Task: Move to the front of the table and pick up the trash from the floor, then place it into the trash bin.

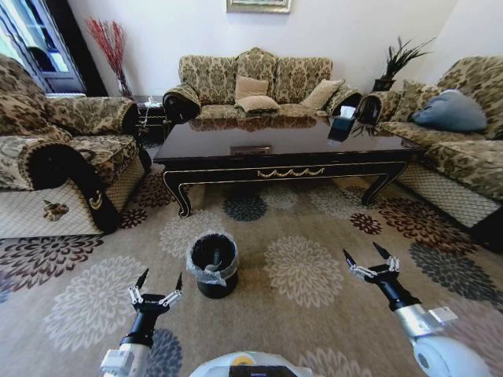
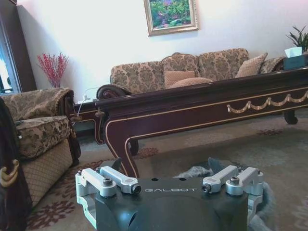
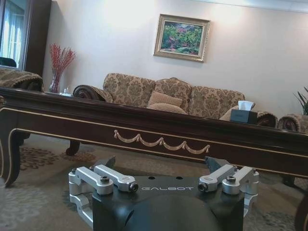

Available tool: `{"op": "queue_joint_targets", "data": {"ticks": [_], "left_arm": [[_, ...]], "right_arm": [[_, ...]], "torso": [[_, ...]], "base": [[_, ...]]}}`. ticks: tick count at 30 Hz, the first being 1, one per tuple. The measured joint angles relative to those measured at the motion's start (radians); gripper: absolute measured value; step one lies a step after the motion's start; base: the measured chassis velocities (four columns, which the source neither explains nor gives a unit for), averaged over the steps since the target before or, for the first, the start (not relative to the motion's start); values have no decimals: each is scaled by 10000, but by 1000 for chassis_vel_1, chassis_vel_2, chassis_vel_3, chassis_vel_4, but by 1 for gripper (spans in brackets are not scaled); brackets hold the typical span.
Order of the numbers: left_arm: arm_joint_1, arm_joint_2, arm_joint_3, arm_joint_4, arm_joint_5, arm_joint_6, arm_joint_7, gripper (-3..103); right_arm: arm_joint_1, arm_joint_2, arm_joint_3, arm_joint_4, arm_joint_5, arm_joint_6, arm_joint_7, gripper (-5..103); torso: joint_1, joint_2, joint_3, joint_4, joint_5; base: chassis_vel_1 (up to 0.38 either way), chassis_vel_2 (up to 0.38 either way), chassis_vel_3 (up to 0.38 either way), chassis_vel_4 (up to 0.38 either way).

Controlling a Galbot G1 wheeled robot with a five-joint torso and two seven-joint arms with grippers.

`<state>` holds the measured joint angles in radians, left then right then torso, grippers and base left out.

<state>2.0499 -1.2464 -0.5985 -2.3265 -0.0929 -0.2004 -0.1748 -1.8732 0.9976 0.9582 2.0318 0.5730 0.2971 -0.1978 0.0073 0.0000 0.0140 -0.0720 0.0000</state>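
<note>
The table stands across the middle of the room, dark and glossy, with a gold scroll on its apron. On the carpet in front of it sits the trash bin, black with a clear liner over its rim. My left gripper hovers open just left of and nearer than the bin, whose liner shows past the fingers. My right gripper is open over bare carpet to the bin's right, facing the table front. The trash is out of view.
An armchair flanks the table on the left and a sofa on the right; another sofa stands behind. A dark tissue box sits on the tabletop. Patterned carpet lies open between me and the table.
</note>
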Motion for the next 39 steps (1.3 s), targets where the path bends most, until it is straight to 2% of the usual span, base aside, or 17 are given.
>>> {"op": "queue_joint_targets", "data": {"ticks": [15,34,37,39], "left_arm": [[-5,6,2,3,-11,17,-9,100],[-2,7,1,3,-13,23,-12,100],[-4,7,2,2,-13,23,-12,100],[-5,7,2,2,-13,23,-11,100]], "right_arm": [[2,-3,-4,-2,-4,0,4,100],[3,-4,-4,-4,-6,-1,6,100],[4,-5,-4,-4,-5,-2,6,100],[4,-5,-4,-4,-5,-2,7,100]], "torso": [[0,0,0,-1,1],[-5,1,-4,3,0],[-3,0,-1,-2,6],[-2,0,-1,-1,-2]], "base": [[276,-300,-280,287],[370,-360,-357,364],[346,-347,-366,330],[333,-346,-353,321]]}}
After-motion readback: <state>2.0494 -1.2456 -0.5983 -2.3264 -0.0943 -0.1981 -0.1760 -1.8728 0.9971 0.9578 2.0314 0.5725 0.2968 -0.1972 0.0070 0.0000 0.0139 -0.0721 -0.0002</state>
